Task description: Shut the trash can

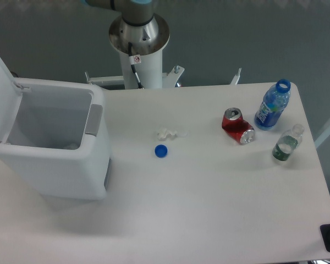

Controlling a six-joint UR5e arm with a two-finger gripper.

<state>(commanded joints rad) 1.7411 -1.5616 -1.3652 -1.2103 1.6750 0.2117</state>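
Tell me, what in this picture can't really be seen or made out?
- Gripper: out of view; only the arm's base column shows, cut by the top edge.
- Trash can lid: cut off by the left edge.
- Bin's inside bottom: hidden by its front wall.
- Small white scrap: too small to identify.

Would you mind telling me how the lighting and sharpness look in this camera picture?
Camera view: soft, even light; the trash can casts only a faint shadow on the table, the white surfaces look slightly washed out, and the image is mildly soft all over; the pincer is out of frame.
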